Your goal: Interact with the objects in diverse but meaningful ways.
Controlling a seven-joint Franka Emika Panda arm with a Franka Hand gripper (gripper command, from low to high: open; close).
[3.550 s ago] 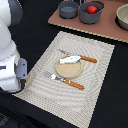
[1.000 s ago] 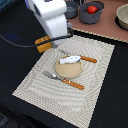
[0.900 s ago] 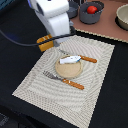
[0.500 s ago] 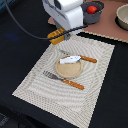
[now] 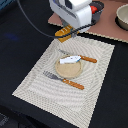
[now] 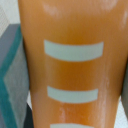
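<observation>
My gripper (image 5: 71, 29) is shut on the yellow scored bread loaf (image 5: 63, 33) and holds it in the air above the far edge of the striped placemat (image 5: 45, 85). In the wrist view the loaf (image 6: 72, 70) fills the picture, orange with pale score marks. A pale silvery flat piece (image 5: 70, 60) lies on a tan round plate (image 5: 69, 70) in the middle of the mat. A red tomato (image 5: 94, 8) shows in a small grey pot behind the arm. The sausage is not in view.
A knife with an orange handle (image 5: 87, 59) lies behind the plate and a fork with an orange handle (image 5: 72, 83) in front of it. A cream-coloured bowl (image 5: 122, 16) stands on the brown board (image 5: 107, 27) at the exterior view's far right. The table is black.
The arm has swung from the exterior view's left to the far middle, carrying the bread loaf up and to the right. The plate, knife and fork have not moved.
</observation>
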